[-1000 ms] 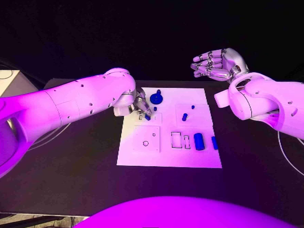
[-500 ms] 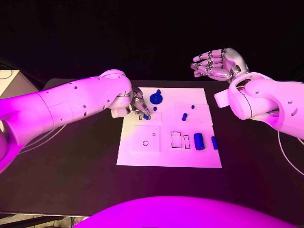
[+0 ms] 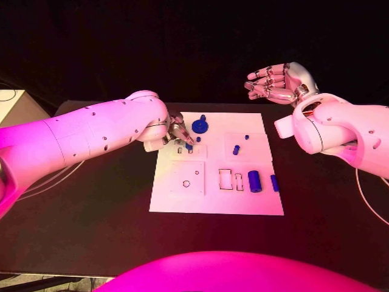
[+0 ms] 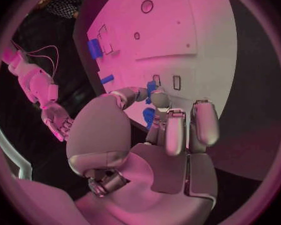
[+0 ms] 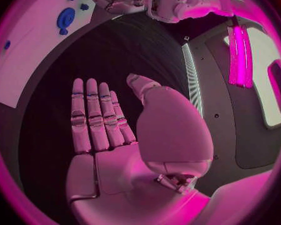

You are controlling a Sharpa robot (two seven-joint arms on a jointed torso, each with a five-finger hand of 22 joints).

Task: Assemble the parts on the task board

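The white task board [image 3: 216,201] lies mid-table. My left hand [image 3: 177,135] hovers low over its far left part and pinches a small blue part [image 3: 188,146] between thumb and a finger; the left wrist view shows that part [image 4: 152,87] at the fingertips, just above the board [image 4: 178,30]. A round blue part [image 3: 200,126] lies right beside the hand. More blue parts lie on the board: a small peg [image 3: 236,149], a cylinder [image 3: 255,181] and a bar [image 3: 274,182]. My right hand [image 3: 278,82] is raised beyond the board's far right corner, holding nothing, its fingers [image 5: 93,117] extended.
The board has a square recess with a hole [image 3: 186,177] and narrow slots [image 3: 226,178] near its middle. A pale box with cables [image 3: 3,103] stands off the table's left side. Dark table surface surrounds the board.
My left hand has drawn slightly toward the board's far edge, carrying the small blue part with it. The right hand has stayed in place.
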